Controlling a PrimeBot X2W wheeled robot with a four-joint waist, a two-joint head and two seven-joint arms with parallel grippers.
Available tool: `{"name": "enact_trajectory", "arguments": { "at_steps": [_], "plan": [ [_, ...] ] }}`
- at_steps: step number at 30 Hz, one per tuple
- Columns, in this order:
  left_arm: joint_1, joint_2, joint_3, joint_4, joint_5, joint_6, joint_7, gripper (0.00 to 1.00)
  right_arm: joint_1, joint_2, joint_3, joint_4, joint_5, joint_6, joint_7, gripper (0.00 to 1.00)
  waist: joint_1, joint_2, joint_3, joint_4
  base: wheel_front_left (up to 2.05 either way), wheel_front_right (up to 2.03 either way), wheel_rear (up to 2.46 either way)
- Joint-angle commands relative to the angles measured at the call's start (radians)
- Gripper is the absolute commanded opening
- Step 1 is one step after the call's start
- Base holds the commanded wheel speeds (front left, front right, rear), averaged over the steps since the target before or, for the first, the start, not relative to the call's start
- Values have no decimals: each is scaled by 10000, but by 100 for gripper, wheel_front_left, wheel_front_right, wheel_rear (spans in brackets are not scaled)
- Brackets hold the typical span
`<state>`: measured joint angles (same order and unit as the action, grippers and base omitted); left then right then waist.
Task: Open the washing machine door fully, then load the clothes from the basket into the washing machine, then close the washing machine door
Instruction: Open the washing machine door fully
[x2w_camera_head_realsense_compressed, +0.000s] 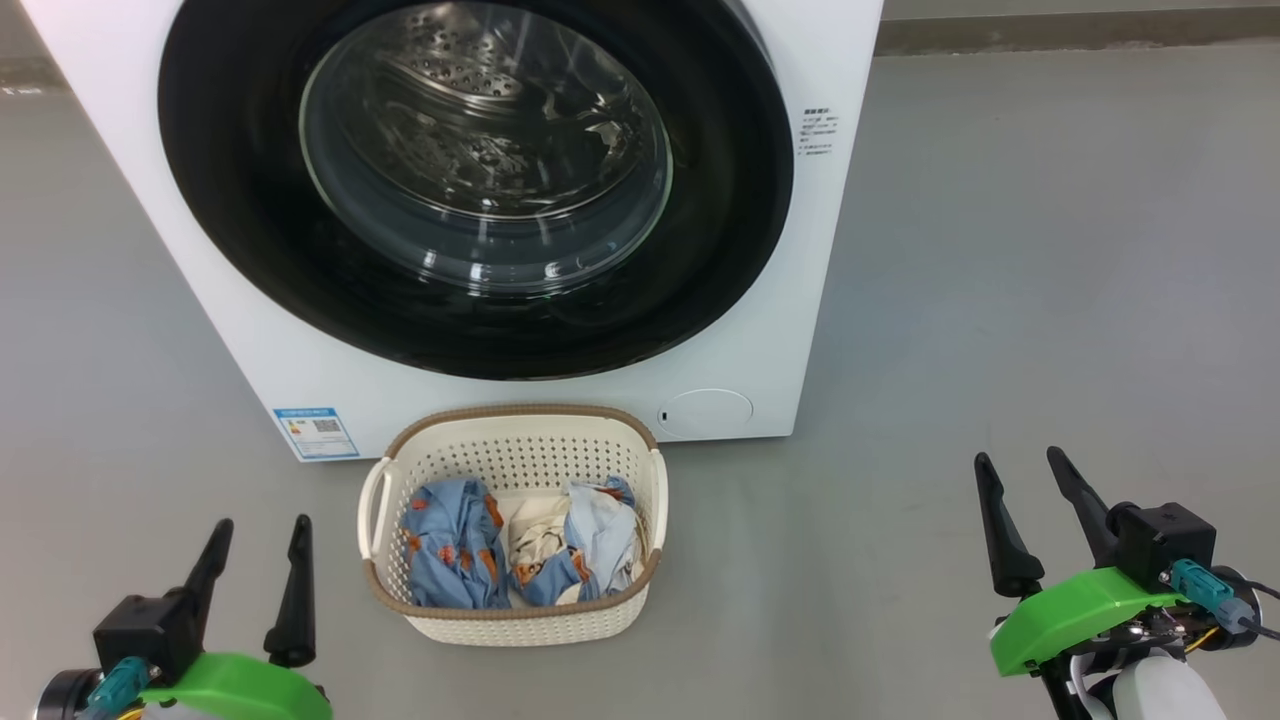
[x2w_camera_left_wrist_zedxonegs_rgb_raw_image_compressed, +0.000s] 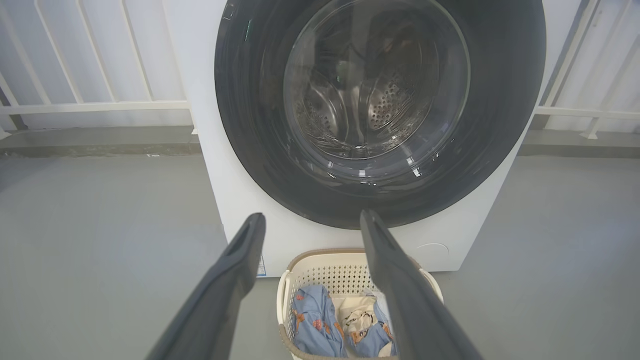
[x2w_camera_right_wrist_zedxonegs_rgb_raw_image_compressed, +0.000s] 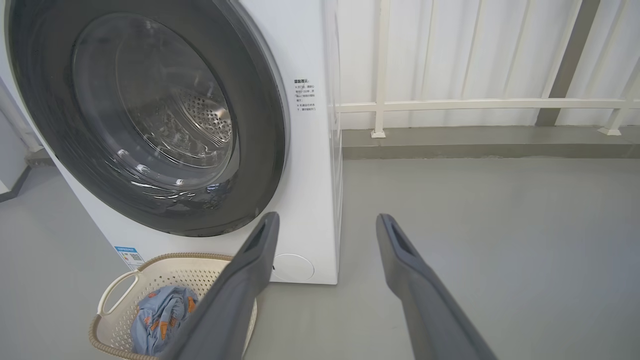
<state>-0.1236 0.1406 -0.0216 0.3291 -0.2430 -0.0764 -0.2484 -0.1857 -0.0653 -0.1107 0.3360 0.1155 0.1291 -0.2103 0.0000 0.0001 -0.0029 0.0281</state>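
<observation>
The white washing machine (x2w_camera_head_realsense_compressed: 790, 330) stands straight ahead, its black-rimmed round door (x2w_camera_head_realsense_compressed: 230, 170) shut flat against the front, the steel drum showing through the glass. On the floor right in front sits the cream basket (x2w_camera_head_realsense_compressed: 515, 455) holding the clothes (x2w_camera_head_realsense_compressed: 460, 545): blue with orange print, pale blue and cream. My left gripper (x2w_camera_head_realsense_compressed: 258, 530) hovers open to the basket's left, nothing between its fingers. My right gripper (x2w_camera_head_realsense_compressed: 1022, 467) is open well to the basket's right, also holding nothing. The left wrist view looks at the door (x2w_camera_left_wrist_zedxonegs_rgb_raw_image_compressed: 250, 130) and basket (x2w_camera_left_wrist_zedxonegs_rgb_raw_image_compressed: 330, 262); the right wrist view shows the door (x2w_camera_right_wrist_zedxonegs_rgb_raw_image_compressed: 265, 150) and basket (x2w_camera_right_wrist_zedxonegs_rgb_raw_image_compressed: 150, 262) at left.
Grey floor (x2w_camera_head_realsense_compressed: 1000, 250) spreads wide on both sides of the machine. A white railing (x2w_camera_right_wrist_zedxonegs_rgb_raw_image_compressed: 475, 105) and a low kerb run behind it. A blue label (x2w_camera_head_realsense_compressed: 316, 432) and a round filter cover (x2w_camera_head_realsense_compressed: 705, 411) mark the machine's lower front.
</observation>
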Motion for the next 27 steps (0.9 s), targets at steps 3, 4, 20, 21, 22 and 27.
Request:
{"name": "enact_trajectory", "arguments": {
  "at_steps": [3, 4, 20, 21, 22, 27],
  "plan": [
    [-383, 222, 386, -306, 58, -14, -134, 100, -208, -36, 259, -229, -29, 16, -111, 100, 0, -1, 18, -1, 8, 8, -16],
    [-382, 216, 386, -320, 75, -11, -134, 100, -211, -35, 256, -224, -25, 16, -113, 100, 0, -1, 25, 0, 0, 0, 0],
    [-311, 109, 291, -615, 579, 152, -134, 100, -283, -12, 150, -235, 87, 16, -209, 100, 0, -1, 217, 17, 0, 0, 0],
    [-306, 81, 312, -659, 589, 170, -134, 100, -291, -5, 127, -233, 123, 16, -219, 100, 0, -1, 235, 23, 0, 0, 0],
    [-298, 64, 325, -708, 624, 196, -134, 100, -306, -1, 109, -232, 151, 16, -229, 100, 0, -1, 258, 34, 0, 0, 0],
    [-266, -16, 359, -931, 749, 221, -134, 100, -568, -12, 61, -343, 280, 16, -298, 100, 0, -1, 390, 100, 0, 0, 0]
  ]
}}
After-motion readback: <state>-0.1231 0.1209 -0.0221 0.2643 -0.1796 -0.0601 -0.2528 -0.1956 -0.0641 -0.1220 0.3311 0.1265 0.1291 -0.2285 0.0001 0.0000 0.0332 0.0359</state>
